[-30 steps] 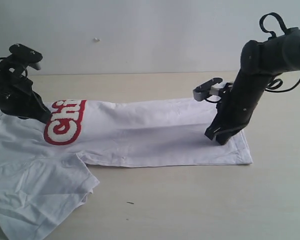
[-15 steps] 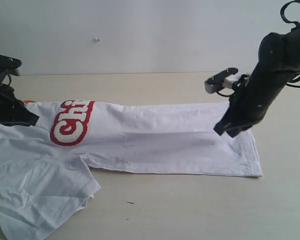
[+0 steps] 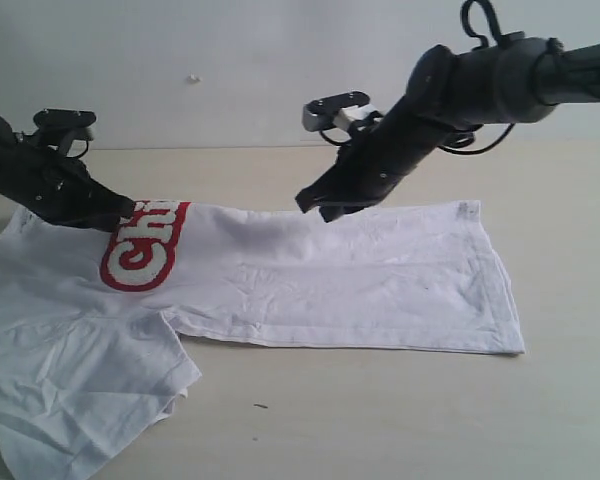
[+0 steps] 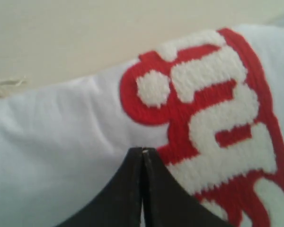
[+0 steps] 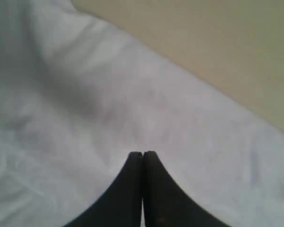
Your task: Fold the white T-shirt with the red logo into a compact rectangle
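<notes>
One white T-shirt [image 3: 330,285] is lying partly folded on the counter [image 3: 400,420].
Its red logo [image 3: 140,250] is showing at the left end. The left claw [image 3: 130,210], jaws together, is sitting at the logo's edge, perhaps touching cloth. The right claw [image 3: 315,203], also pressed together, is hovering over the shirt's far edge.

Left end effector [image 3: 128,210] and right end effector [image 3: 311,203] slant downward, tips closed, left seemingly lower.

Red logo [image 3: 143,250], on white T-shirt [image 3: 330,285], toward the left edge of the table [image 3: 380,420]: fuzzy white bubble letters, red outline. Legible: "Ch"; left wrist view adds "i", perhaps "l". Remainder unreadable.
</notes>
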Controlling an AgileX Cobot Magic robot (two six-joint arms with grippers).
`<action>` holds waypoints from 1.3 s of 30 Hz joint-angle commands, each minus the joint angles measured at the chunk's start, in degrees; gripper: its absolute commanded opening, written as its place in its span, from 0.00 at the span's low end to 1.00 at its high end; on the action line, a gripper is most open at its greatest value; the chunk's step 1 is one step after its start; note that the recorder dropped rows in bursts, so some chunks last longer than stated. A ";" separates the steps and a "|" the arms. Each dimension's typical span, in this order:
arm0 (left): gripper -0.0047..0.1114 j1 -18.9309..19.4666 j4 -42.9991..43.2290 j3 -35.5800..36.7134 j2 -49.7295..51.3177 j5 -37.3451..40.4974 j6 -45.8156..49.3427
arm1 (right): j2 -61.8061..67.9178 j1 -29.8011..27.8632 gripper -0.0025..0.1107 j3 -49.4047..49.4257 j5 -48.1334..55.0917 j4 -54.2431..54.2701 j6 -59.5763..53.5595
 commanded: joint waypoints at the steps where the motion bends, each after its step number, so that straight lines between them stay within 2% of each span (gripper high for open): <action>1: 0.04 0.08 -0.40 -3.65 3.93 0.59 -1.52 | 6.44 2.87 0.02 -8.70 3.58 -0.22 2.44; 4: 0.04 0.39 3.07 -3.80 5.99 -0.14 -2.24 | 9.94 2.65 0.02 -12.18 5.32 -0.97 4.63; 7: 0.04 2.04 7.26 -3.80 7.31 -1.36 -8.63 | 12.18 1.62 0.02 -13.40 6.05 -6.57 9.40; 11: 0.04 4.89 7.86 -3.80 8.00 -1.49 -10.73 | 13.64 0.75 0.02 -13.40 6.05 -17.72 16.42; 15: 0.04 7.55 7.86 -3.80 8.09 -1.29 -10.84 | 13.89 -1.06 0.02 -13.40 6.27 -23.27 20.27; 24: 0.04 11.24 7.75 -3.80 8.13 -0.82 -10.90 | 13.04 -5.55 0.02 -13.40 7.04 -23.48 20.12; 39: 0.04 11.24 9.52 -3.80 1.91 4.17 -10.06 | 8.62 -8.37 0.02 -13.40 11.86 -22.91 18.22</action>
